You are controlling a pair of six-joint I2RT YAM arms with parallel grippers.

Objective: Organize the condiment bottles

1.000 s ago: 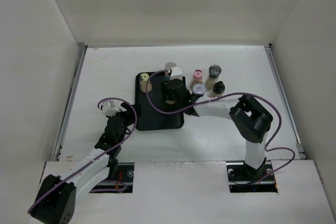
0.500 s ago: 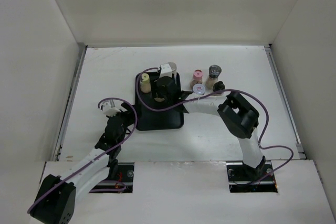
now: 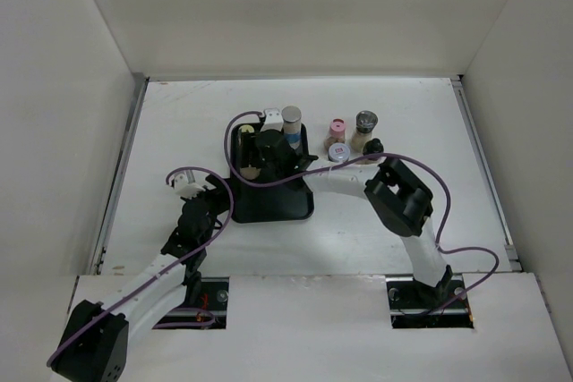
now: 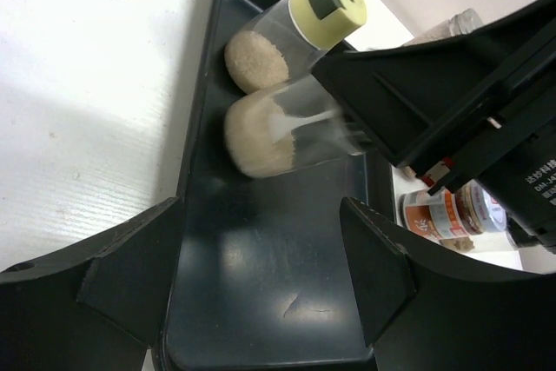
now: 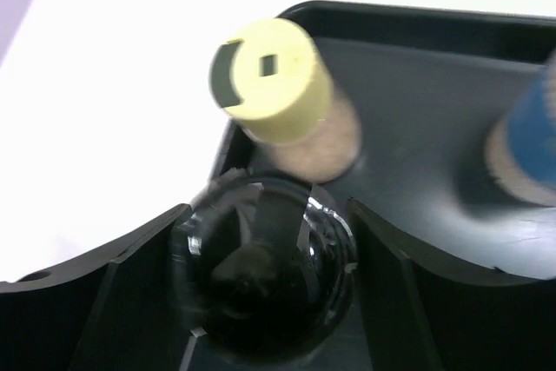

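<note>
My right gripper is shut on the glossy black cap of a jar with beige contents. It holds the jar over the back left of the black tray. Just behind it stands a yellow-capped bottle. A grey-capped bottle with a blue label stands at the tray's back edge. Right of the tray are bottles with a pink cap, a white-purple cap, a dark grey cap and a black cap. My left gripper hangs open at the tray's front left, holding nothing.
White walls close the table in on the left, back and right. The right arm and its purple cable reach across the tray from the right. Bare tray floor lies between my left fingers.
The right gripper has carried its jar leftward across the tray to beside the yellow-capped bottle, which uncovers the grey-capped bottle at the back edge. The left arm has stayed still.
</note>
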